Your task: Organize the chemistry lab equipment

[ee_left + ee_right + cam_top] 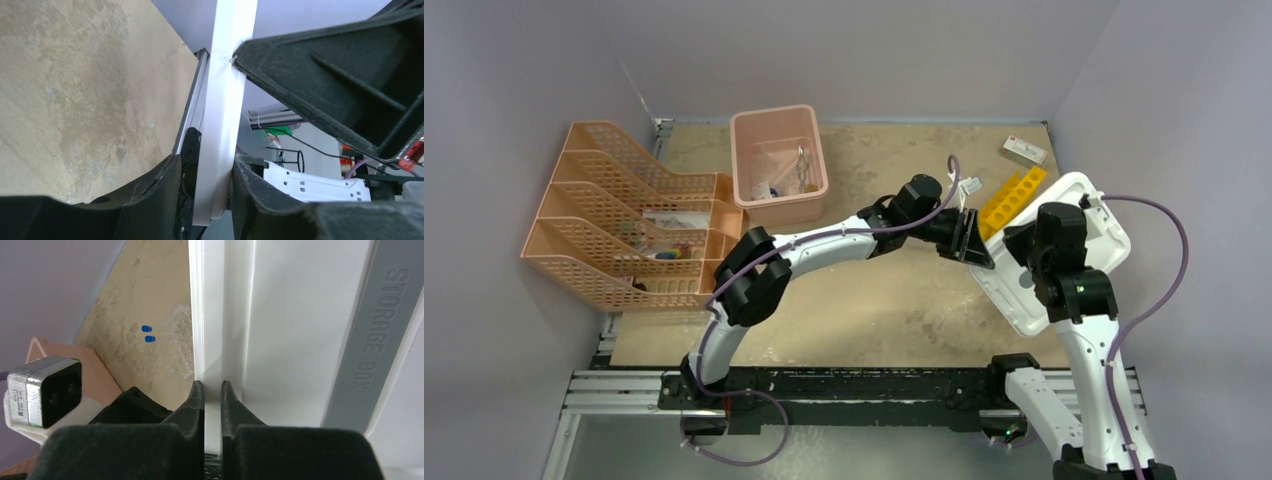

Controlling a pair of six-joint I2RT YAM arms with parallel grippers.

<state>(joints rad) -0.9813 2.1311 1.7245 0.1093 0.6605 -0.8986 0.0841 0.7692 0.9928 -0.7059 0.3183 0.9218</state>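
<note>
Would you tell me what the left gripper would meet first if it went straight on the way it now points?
The white lid: its edge stands between the fingers of the left gripper, so pushing on would likely drive it deeper between them at once.

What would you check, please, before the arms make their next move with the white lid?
1. Right arm's fingers pinched on the rim of the white lid: ok.
2. Left arm's fingers straddling the lid's edge: ok.
3. Left fingers closed on that edge: not ok, a gap shows on one side.
4. Pink bin upright and uncovered: ok.
5. Yellow holed rack free of the lid: cannot tell, the lid overlaps one end in the top view.
6. Clear rack out of the lid's way: cannot tell.
</note>
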